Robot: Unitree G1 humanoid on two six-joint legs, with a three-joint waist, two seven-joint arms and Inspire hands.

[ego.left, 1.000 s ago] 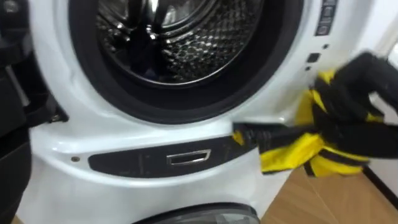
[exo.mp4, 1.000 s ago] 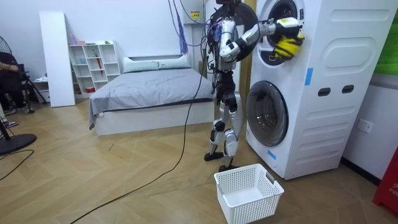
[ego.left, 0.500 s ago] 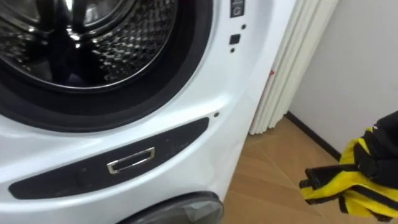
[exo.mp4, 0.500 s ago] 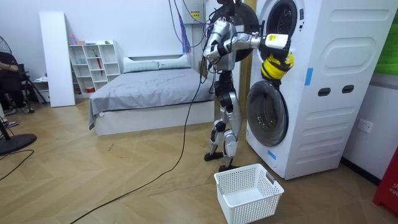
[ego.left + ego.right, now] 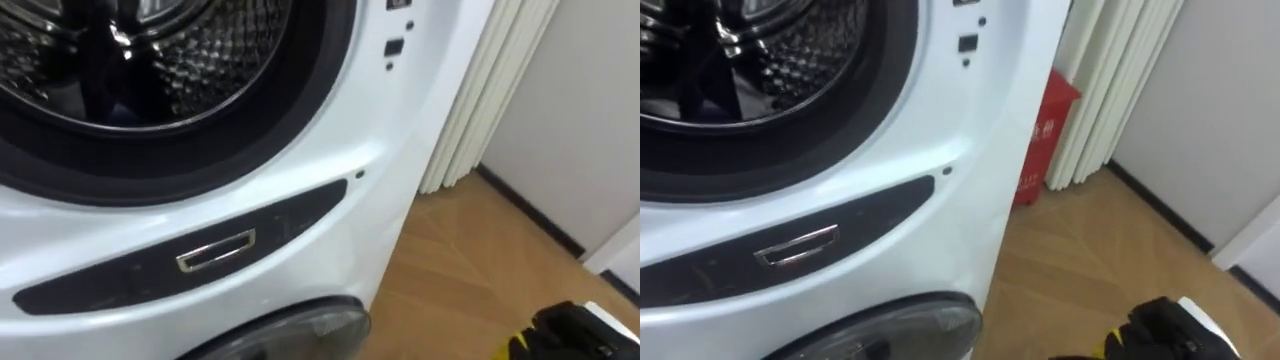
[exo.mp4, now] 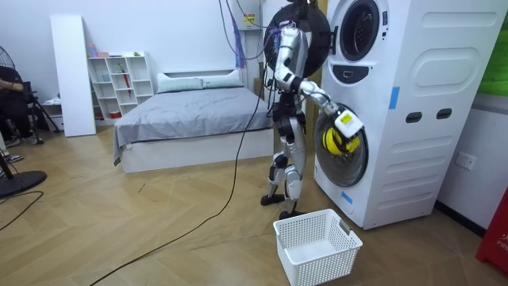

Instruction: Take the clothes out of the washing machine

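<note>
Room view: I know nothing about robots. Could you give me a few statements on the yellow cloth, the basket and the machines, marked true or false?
1. The yellow cloth is gripped in the robot's right hand. True.
2. The cloth lies in the basket. False: it hangs before the lower door; the basket stands on the floor.
3. The upper door is open. True.
4. The robot is kneeling. False: it stands upright at the machines.

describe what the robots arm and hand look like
The right arm is slim, silver-grey metal with darker joints. The right hand is black and blocky, and a small white tag sits at its back.
</note>
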